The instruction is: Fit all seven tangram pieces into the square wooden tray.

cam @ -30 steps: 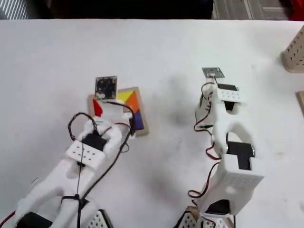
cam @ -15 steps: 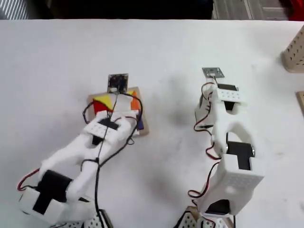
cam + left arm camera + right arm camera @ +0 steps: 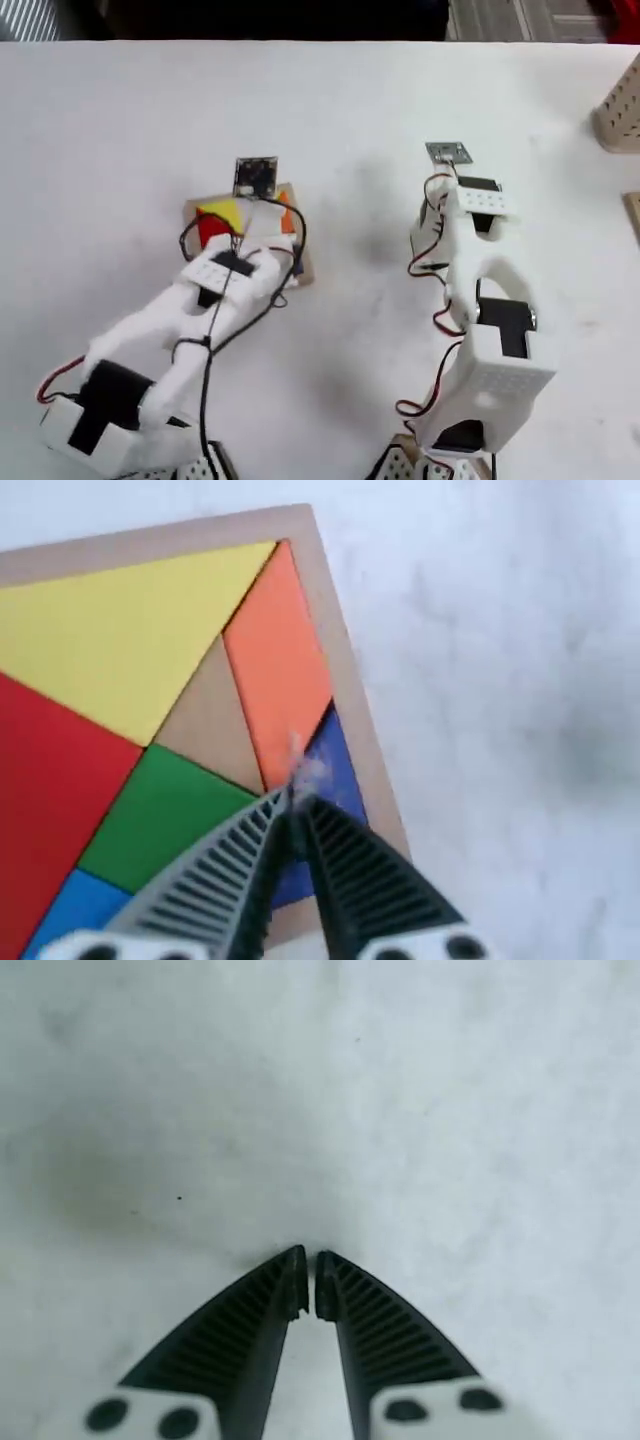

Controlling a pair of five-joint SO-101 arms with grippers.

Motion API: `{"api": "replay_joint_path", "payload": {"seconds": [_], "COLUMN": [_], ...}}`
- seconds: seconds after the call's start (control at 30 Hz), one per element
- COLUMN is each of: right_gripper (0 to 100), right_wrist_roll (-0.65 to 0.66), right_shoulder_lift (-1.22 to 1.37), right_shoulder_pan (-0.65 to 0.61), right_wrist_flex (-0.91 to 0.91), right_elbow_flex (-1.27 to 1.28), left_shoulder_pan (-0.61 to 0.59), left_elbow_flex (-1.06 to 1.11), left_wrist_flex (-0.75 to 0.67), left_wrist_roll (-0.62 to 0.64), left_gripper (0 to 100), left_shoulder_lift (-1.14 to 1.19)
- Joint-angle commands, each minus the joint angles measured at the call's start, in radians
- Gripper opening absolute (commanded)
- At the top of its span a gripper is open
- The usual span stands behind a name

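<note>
— Where is the tray on your feed?

— The wooden tray lies flat on the tabletop, left of centre in my high view, under my left arm. Inside I see a yellow triangle along one rim, an orange piece against the next rim, a red triangle, a green piece, a dark blue piece in the corner and a light blue piece. A tan triangle sits between yellow, orange and green. It may be bare tray floor or a wood-coloured piece; I cannot tell.

— End effectors?

— The left end effector is closed with nothing between its fingers, tips over the seam where orange meets dark blue. The right end effector is closed too, over bare tabletop, well apart from the tray.

— Room to move?

— There is open white surface beyond the tray's outer rim and between the two arms. A pale perforated block stands at the far right edge, well away.

— What changed?

— A second ago my left arm came in from the tray's left side and the dark blue piece showed from above. Now the arm lies across the tray and covers it. In the last half second it only nudged slightly rightward. The right arm has not moved.
</note>
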Motion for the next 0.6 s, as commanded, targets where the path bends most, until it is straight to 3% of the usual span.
{"api": "replay_joint_path", "payload": {"seconds": [0.0, 0.1, 0.4, 0.47, 0.57], "right_gripper": [1.8, 1.8, 1.8, 1.8, 1.8], "right_wrist_roll": [0.012, 0.006, -0.026, -0.023, 0.021], "right_shoulder_lift": [-0.004, -0.019, -0.383, -0.515, -0.702], "right_shoulder_pan": [-0.005, 0.012, -0.004, 0.021, 0.07], "right_wrist_flex": [0.007, 0.016, -0.074, -0.117, -0.209], "right_elbow_flex": [-0.043, -0.04, 0.252, 0.358, 0.532], "left_shoulder_pan": [-0.076, -0.145, -0.432, -0.518, -0.599], "left_elbow_flex": [-0.002, 0.0, 0.002, 0.043, 0.164], "left_wrist_flex": [0.075, 0.175, 0.489, 0.488, 0.373], "left_wrist_roll": [-0.009, -0.025, -0.344, -0.374, -0.425], "left_gripper": [2, 2, 2, 2, 2], "left_shoulder_lift": [-0.182, -0.308, -0.567, -0.598, -0.624]}}
